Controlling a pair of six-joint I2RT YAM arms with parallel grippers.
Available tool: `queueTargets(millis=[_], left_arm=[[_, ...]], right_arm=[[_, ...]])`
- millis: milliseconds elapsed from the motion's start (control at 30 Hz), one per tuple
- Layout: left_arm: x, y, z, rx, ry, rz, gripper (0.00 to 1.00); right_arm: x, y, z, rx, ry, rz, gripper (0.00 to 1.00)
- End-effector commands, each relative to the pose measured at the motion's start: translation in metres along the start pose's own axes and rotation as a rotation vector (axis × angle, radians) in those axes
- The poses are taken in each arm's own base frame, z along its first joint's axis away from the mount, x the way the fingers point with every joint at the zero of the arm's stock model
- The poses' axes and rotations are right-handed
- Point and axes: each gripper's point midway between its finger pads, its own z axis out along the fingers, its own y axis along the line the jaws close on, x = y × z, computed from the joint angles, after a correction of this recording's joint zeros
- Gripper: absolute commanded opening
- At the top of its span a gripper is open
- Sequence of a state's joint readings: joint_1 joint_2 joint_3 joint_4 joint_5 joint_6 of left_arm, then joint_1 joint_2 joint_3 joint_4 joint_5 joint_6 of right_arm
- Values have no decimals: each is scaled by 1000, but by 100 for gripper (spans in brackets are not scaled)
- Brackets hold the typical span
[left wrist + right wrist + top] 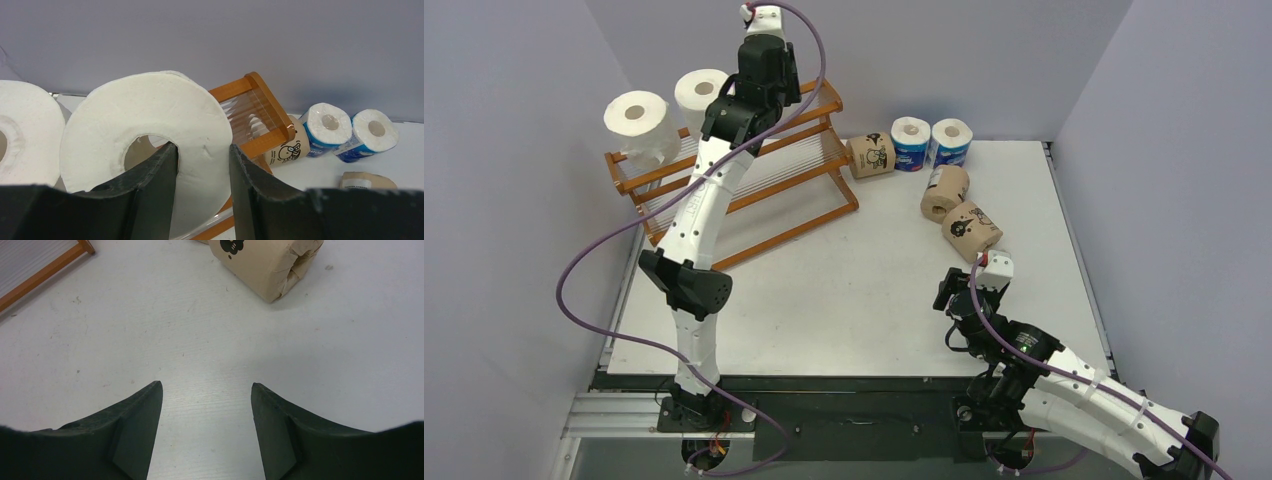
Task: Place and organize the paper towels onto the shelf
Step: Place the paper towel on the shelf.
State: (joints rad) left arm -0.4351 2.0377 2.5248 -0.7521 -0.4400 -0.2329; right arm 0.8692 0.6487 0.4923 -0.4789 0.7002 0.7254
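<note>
top external view: on the table [844, 290], far left, the shelf [789, 165] carries a white roll, a second white roll and a third white roll on its top tier. left gripper [200, 150] pinches the third white roll's wall; right gripper [206, 387], fingers spread, hangs near a brown roll [265, 265].

Orange-brown three-tier wooden shelf [796, 160] with clear slatted tiers, its top tier carrying three plain white rolls on end: outer white roll [637, 120] at the shelf's left end, inner white roll [699, 95] beside it, and third white roll farther right, pinched through its wall by the left gripper [202, 150]. Just off the shelf's right end, first brown roll [871, 155] on its side, then first blue-and-white roll [911, 143] and second blue-and-white roll [951, 141] on end, side by side. Farther out from that end and forward of the shelf, second brown roll [945, 192] and third brown roll [972, 228], both black-printed, on their sides, close together.
</note>
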Motion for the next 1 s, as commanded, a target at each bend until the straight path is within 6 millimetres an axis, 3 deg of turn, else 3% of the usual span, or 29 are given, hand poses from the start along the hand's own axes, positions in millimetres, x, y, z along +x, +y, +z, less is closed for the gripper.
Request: queueTargets(millis=[0,467,967], left_arm=[[-29,-3,-6,26,-80,-53,19],[-18,2,3,12,-50,-54,48],[-15,1,10,19,-53,-54,59]], right_arm=[[-13,1,0,8,-39,26,61],[-13,1,0,8,-38,27,61],[-13,1,1,12,-37,25,61]])
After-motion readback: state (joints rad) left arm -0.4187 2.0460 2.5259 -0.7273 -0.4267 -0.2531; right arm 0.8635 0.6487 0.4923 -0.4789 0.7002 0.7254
